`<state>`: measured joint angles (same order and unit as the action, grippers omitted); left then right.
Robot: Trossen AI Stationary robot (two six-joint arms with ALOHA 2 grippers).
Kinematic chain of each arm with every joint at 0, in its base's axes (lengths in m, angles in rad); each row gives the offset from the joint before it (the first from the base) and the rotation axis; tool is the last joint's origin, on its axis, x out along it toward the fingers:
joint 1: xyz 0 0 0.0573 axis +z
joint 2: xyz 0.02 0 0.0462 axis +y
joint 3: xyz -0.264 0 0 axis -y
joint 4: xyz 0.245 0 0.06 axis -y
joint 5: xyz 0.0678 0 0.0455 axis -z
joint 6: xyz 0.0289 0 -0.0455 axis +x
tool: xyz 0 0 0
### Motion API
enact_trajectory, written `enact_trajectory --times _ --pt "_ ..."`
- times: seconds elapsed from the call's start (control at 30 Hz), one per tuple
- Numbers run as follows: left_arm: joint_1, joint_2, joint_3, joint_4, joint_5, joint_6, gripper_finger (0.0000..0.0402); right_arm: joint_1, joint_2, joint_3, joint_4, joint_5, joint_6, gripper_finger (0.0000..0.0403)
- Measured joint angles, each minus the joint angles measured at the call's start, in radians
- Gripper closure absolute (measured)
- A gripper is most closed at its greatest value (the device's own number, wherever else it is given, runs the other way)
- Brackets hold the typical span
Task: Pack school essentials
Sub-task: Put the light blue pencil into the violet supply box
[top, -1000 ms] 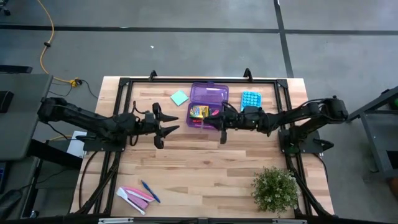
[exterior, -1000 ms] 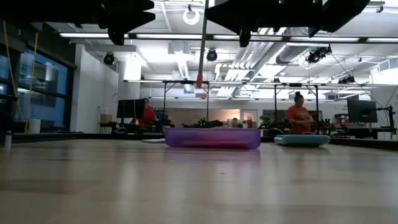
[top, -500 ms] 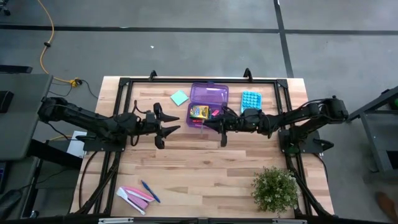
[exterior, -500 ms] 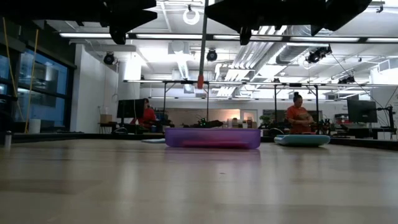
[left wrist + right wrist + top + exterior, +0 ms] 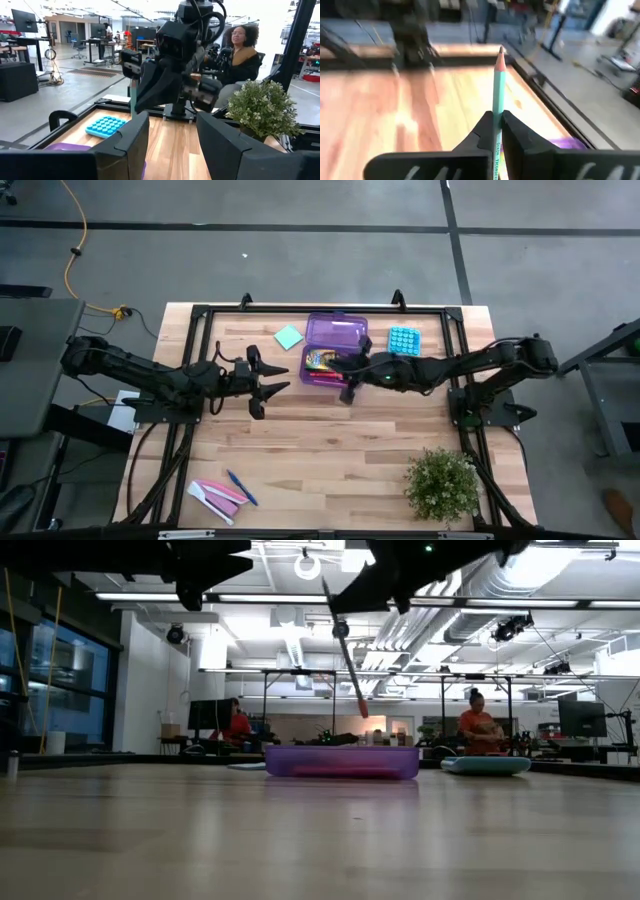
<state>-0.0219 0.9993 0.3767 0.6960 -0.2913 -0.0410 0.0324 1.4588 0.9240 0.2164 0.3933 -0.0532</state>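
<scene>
My right gripper (image 5: 345, 383) hangs over the near edge of the open purple box (image 5: 336, 340), shut on a green pencil (image 5: 498, 90) with a red end (image 5: 363, 712). The yellow crayon box (image 5: 317, 360) lies inside the purple box. A green sticky-note pad (image 5: 289, 337) lies flat on the table to the box's left. A blue pen (image 5: 240, 487) lies near the front left corner. My left gripper (image 5: 270, 385) waits open above the table, left of the box; the left wrist view shows its fingers (image 5: 131, 142) apart with nothing between them. My right gripper pinches the pencil's shaft (image 5: 496, 131) between its two fingers. The pencil runs across the fingers and sticks out well past them. It hangs tilted, red end (image 5: 363, 712) lowest, clear above the purple box (image 5: 340, 762).
A light-blue buttoned pad (image 5: 402, 338) lies right of the box. Pink and white flat pieces (image 5: 215, 494) lie at the front left, and a potted plant (image 5: 441, 482) stands at the front right. A black frame (image 5: 300, 311) runs along the table's edges. People sit in the room beyond.
My right gripper has tipped up from pointing steeply down and shifted a little toward the table's far side. The pencil, which hung straight down, now slants, its red end swung lower over the box. The gripper stays shut on it.
</scene>
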Motion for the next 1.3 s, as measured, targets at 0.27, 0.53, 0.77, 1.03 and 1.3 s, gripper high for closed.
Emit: enact_trajectory --times 0.27,0.53,0.77,1.03,1.3 --pt "0.000 0.000 0.000 0.008 0.000 0.026 0.0245 -0.016 0.197 0.203 -0.311 0.035 0.000 0.0403" --pt "0.000 -0.001 0.000 0.005 -0.001 0.027 0.0245 -0.049 0.322 0.353 -0.491 0.044 0.022 0.0403" --pt "0.000 -0.001 0.000 0.005 -0.003 0.027 0.0245 -0.052 0.335 0.399 -0.608 0.040 0.064 0.0403" --pt "0.000 -0.001 0.000 0.004 -0.003 0.018 0.0245 -0.061 0.336 0.369 -0.642 0.001 0.127 0.0403" --pt "0.000 -0.001 0.000 0.004 -0.003 0.018 0.0245 -0.066 0.336 0.369 -0.656 -0.009 0.128 0.0403"
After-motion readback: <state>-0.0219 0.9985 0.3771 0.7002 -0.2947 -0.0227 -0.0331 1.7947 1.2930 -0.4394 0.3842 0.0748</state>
